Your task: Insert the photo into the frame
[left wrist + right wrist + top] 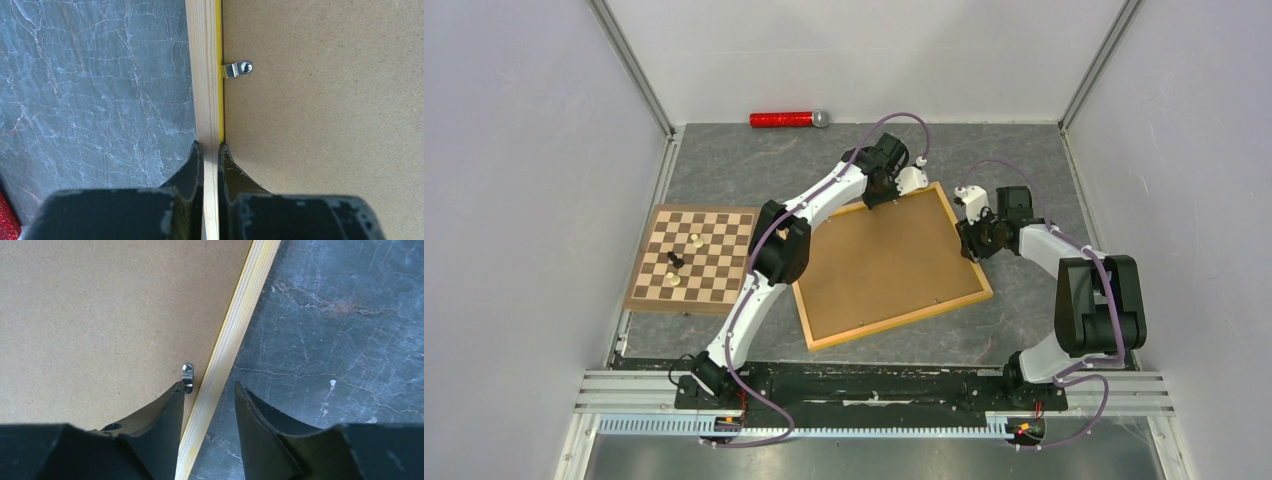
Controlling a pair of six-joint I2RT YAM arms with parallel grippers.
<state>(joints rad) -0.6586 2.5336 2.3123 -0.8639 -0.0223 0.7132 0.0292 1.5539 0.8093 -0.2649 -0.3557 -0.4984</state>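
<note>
Frame [904, 319] looks light, stiff, thin-railed; grab by rails. L gripper [209, 147] clenched on rail nearest far edge of table [1024, 320]; R gripper [210, 386] released, astride right-edge rail.

Bright, even, diffuse light from above, soft faint shadows, wrist close-ups crisp, softer nearest the lens.

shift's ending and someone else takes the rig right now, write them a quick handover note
Left gripper: jaws shut on the frame at its far rail.
Right gripper: jaws open astride the right rail, beside a metal clip.
Frame lies back-up on the table, backing board seated in it; photo not in view.
Done: unclear, the photo may be under the board.
Left: confirm that, probably by lifting the board.
</note>
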